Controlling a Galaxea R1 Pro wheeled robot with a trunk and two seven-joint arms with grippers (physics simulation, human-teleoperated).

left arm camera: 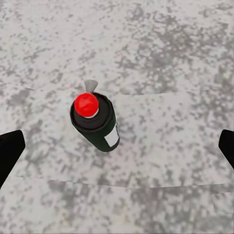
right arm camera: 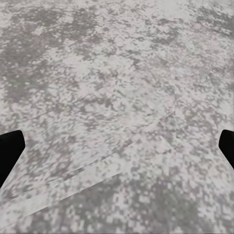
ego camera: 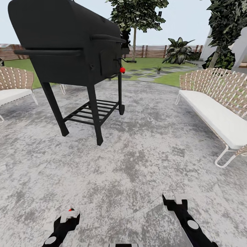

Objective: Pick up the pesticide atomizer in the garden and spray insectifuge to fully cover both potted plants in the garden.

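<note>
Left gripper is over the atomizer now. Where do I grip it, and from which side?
Grip the dark round body of the atomizer, below its red cap and grey nozzle. It seems to stand upright on the paving, so descend from above with the open left gripper straddling it.

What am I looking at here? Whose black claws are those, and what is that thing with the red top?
These are a robot's eyes. The big picture comes from a camera on its head, looking down at its two arms. Each arm ends in a grabbing tool: the left tool and the right tool. The robot stands on a grey patio near a black grill and a white bench. The other two pictures come from cameras on its wrists. The left wrist one shows a dark bottle with a red top between the tool's spread fingers, which do not touch it. The right tool holds nothing.
</note>
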